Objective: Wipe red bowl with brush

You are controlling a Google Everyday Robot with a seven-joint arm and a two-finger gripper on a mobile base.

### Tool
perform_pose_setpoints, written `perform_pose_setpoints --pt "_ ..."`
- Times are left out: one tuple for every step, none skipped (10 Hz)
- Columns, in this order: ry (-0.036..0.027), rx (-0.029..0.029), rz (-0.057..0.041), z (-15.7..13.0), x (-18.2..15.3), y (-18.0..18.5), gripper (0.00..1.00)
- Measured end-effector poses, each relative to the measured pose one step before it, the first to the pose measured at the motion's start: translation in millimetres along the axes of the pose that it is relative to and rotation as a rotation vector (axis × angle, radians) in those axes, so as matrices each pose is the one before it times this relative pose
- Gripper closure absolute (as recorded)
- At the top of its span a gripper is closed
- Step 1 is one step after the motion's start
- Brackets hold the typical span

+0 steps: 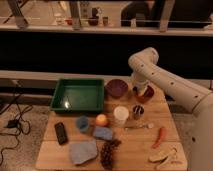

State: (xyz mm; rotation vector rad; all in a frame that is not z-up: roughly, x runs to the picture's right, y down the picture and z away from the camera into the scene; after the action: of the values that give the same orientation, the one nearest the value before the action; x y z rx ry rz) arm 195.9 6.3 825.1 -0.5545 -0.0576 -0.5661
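Note:
The red bowl sits at the back right of the wooden table, to the right of the dark purple bowl. My gripper points down at the red bowl's left rim and covers part of it. The white arm reaches in from the right. The brush does not show; the gripper and the bowl's rim hide whatever is at the gripper's tip.
A green tray stands at the back left. In front of the bowls are a white cup, a dark can and a fork. A black slab, blue cup, orange, grey cloth, grapes and chili lie nearer.

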Motion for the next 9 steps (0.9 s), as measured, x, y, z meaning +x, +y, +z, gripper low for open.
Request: perform_pose_setpoints --pt "-0.00291 0.00111 -0.00681 3.06 -1.75 -4.47 1.0" --pt "-0.00313 0.00005 -0.00791 2.46 -2.58 -3.12 1.0" --pt "-0.0021 0.0014 -0.00689 0.14 -3.02 -1.98 1.0" --pt "-0.00335 0.00232 -0.01199 -1.54 -6.19 -0.46 1.0" --pt "-0.00162 0.00202 -0.00356 -1.8 -4.76 0.28 1.0" --pt "0.00147 0.00417 -0.00415 -4.93 -4.83 2.71 1.0" --pt "0.00573 0.00161 0.00508 -6.02 1.21 6.33 1.0" --pt "0.0061 0.00119 0.00567 -5.69 1.27 6.57 1.0" --pt "0.00906 0.0053 0.00357 -9.43 0.24 5.46 1.0"
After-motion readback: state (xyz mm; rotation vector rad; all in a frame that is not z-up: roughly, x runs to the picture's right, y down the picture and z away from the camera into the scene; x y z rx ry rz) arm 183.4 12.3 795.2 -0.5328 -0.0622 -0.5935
